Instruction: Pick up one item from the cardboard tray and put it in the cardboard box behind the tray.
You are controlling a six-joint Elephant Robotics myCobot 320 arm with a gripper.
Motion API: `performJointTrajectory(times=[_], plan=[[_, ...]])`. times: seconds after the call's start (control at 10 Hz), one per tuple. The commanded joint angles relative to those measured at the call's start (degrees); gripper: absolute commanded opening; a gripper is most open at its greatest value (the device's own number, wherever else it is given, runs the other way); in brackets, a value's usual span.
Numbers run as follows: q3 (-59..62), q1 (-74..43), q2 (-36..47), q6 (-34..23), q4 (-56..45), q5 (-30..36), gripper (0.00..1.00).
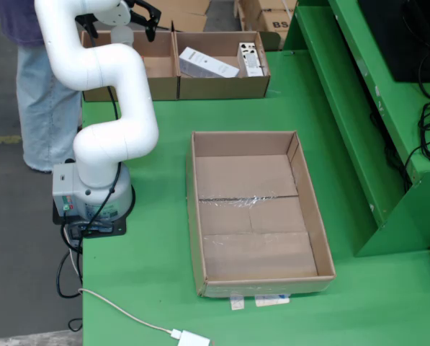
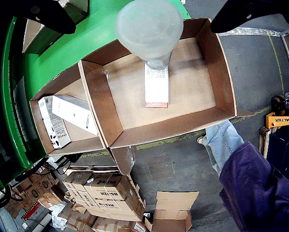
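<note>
"VALTER" on yellow pallet truck (image 2: 283,117)

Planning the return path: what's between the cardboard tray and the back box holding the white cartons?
Nothing; the fixed view shows only bare green table between cardboard tray and back box.

Looks like a warehouse or packing floor: bare concrete floor (image 2: 168,169) with a painted line, stacked shipping cartons (image 2: 105,193), green steel worktop (image 1: 164,238), yellow pallet truck (image 2: 282,113) at the right of the tool view.
</note>
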Motion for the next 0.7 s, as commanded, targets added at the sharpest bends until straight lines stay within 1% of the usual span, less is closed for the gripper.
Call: performJointTrajectory(times=[0.0,0.1,0.2,0.3,0.4,0.6], plan=[[1.40,4.54,6.33,3.62,-2.92,-4.93,1.00],[1.40,7.10,8.89,5.73,-3.65,-7.06,1.00],[1.40,7.10,8.89,5.73,-3.65,-7.06,1.00],[1.40,9.49,12.07,5.30,-1.20,-9.68,1.00],[1.40,9.49,12.07,5.30,-1.20,-9.68,1.00],[1.40,11.78,13.44,3.22,4.44,-14.31,1.00]])
